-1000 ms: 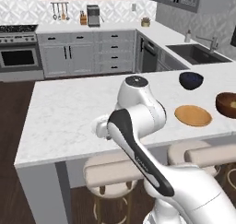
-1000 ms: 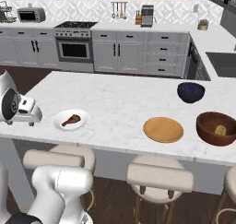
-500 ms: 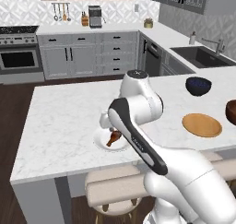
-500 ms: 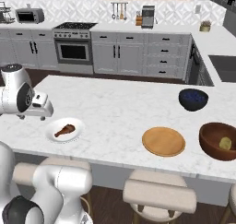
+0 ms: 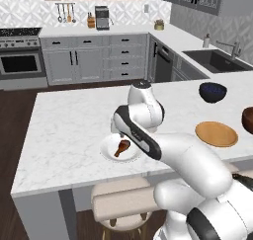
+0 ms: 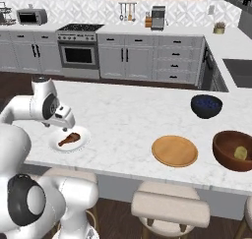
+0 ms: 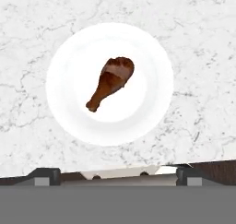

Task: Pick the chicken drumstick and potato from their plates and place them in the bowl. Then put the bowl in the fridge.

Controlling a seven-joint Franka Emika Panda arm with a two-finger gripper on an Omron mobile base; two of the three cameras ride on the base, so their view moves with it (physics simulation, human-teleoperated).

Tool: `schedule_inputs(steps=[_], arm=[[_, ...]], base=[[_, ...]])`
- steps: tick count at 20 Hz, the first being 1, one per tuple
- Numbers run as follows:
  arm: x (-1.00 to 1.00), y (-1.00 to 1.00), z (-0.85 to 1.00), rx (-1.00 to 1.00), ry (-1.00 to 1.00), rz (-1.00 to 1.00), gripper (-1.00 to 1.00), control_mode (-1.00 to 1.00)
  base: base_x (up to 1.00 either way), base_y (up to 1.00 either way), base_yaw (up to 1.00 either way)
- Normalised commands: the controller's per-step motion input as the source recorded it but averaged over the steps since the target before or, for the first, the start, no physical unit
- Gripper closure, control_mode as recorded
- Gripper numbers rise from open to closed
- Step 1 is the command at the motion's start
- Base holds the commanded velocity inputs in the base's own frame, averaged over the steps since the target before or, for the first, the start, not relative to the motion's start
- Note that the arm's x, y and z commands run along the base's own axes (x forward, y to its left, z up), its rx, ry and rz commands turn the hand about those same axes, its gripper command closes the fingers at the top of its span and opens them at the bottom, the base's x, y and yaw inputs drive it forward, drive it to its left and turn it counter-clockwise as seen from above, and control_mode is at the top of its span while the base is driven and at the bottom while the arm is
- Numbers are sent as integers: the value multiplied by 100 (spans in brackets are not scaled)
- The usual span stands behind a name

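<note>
The potato already sits inside the reddish-brown bowl, at the far right end of the marble island, so 1 of the 2 foods looks dealt with. The tan wooden plate, just beside the bowl on its left, lies bare.

The chicken drumstick is not yet moved: it lies on the white plate, well apart from the bowl, near the island's front edge at the left. Its plump end points away from the edge and its thin bone toward it.

The gripper hangs directly above that white plate, looking straight down at the drumstick, fingers spread wide and holding nothing. From the right base view the hand is close over the plate but not touching the meat.

By my reckoning, what remains is most of the job: grasp the drumstick, carry it along the island to the bowl, drop it in, then take the bowl to the fridge. A dark blue bowl stands behind the wooden plate and plays no part.
</note>
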Motion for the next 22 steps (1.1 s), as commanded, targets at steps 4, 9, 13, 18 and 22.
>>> schedule_inputs(steps=[4,9,13,18,22], arm=[[72,-1,-34,0,14,-24,-100,-100],[44,0,-42,0,10,-1,-100,-100],[48,0,-54,0,16,0,-100,-100],[38,2,-52,0,8,-3,-100,-100],[25,0,-33,0,4,-5,-100,-100]], base=[[0,0,0],[0,0,0],[0,0,0],[0,0,0],[0,0,0]])
